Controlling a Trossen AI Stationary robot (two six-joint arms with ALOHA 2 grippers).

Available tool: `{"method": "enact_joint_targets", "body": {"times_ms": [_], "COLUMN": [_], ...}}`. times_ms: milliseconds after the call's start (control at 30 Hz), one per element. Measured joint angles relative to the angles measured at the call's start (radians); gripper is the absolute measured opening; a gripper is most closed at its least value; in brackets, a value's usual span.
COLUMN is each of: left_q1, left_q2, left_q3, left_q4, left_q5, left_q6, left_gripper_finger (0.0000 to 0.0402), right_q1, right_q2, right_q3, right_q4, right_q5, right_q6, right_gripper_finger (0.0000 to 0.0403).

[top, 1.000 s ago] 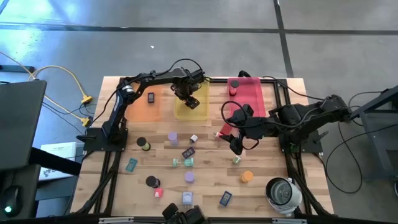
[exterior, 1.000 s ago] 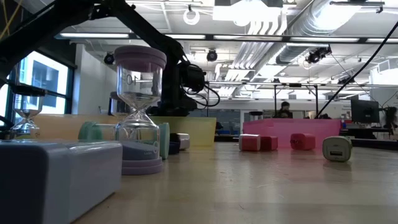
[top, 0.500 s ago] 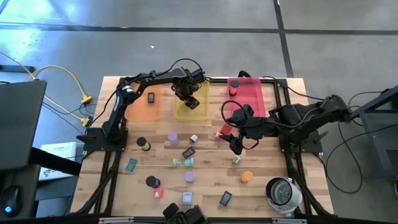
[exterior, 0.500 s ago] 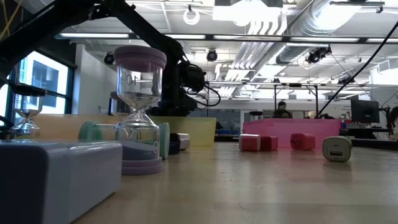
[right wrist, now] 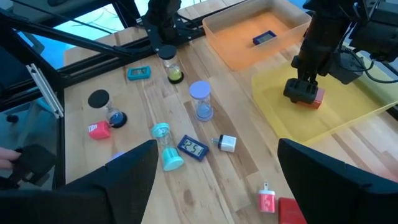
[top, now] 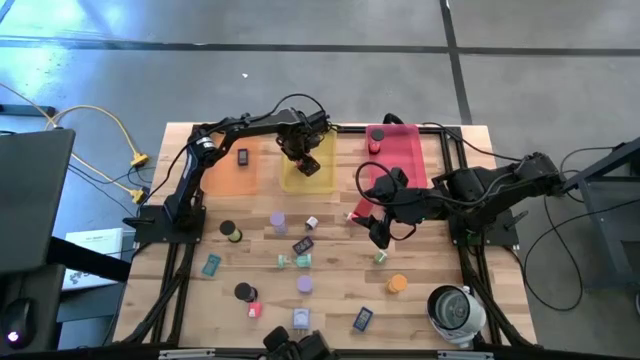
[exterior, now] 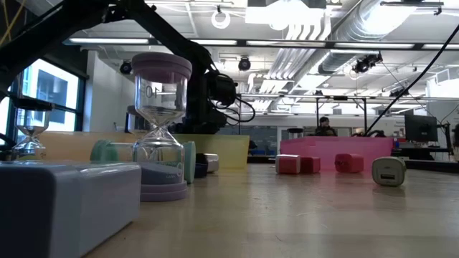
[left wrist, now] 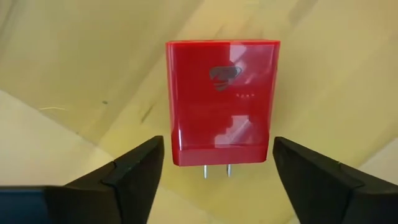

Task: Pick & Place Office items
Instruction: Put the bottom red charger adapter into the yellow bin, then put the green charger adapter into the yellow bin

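Releasing the charger into the tray.
My left fingers [left wrist: 217, 171] stand parted around the glossy red plastic plug-in charger [left wrist: 221, 102], apparently freed onto the yellow translucent tray [top: 308, 172]; next, lift clear.

Grey box [exterior: 68, 204] cut off, blurred

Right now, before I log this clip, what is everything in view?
orange tray: one, table's far side, holds a dark rectangle
yellow tray: one, middle, holds a red charger
pink tray: one, beside it, red piece inside
orange disc: one, near side
other small pieces: about a dozen, mixed colours, scattered on the table
round device: one, white-grey, near right corner
left gripper: open, astride the red charger
right gripper: open, before the pink tray
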Motion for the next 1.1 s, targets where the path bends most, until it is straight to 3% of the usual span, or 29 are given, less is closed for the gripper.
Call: {"method": "enact_joint_targets", "body": {"times_ms": [500, 600, 933, 1100], "left_q1": [0.014, 0.006, -0.071, -0.144], "left_q2": [-0.005, -0.017, -0.185, -0.269], "left_q3": [0.244, 0.292, 0.306, 0.306], "left_q4": [-0.316, -0.391, -0.499, -0.543], "left_q5": [0.0, 0.001, 0.003, -0.003], "left_q6": [0.007, -0.001, -0.031, -0.087], "left_gripper_finger": [0.0314, 0.0314, 0.0314, 0.0314], "right_q1": [0.0, 0.008, 0.038, 0.038], "right_q2": [0.0, 0.0, 0.0, 0.0], "right_q3": [0.0, 0.0, 0.0, 0.0], "right_q4": [0.001, -0.001, -0.044, -0.169], "right_q5": [0.0, -0.039, -0.18, -0.21], "right_q6": [-0.008, 0.0, 0.045, 0.191], "right_gripper_finger": [0.032, 0.032, 0.032, 0.032]}}
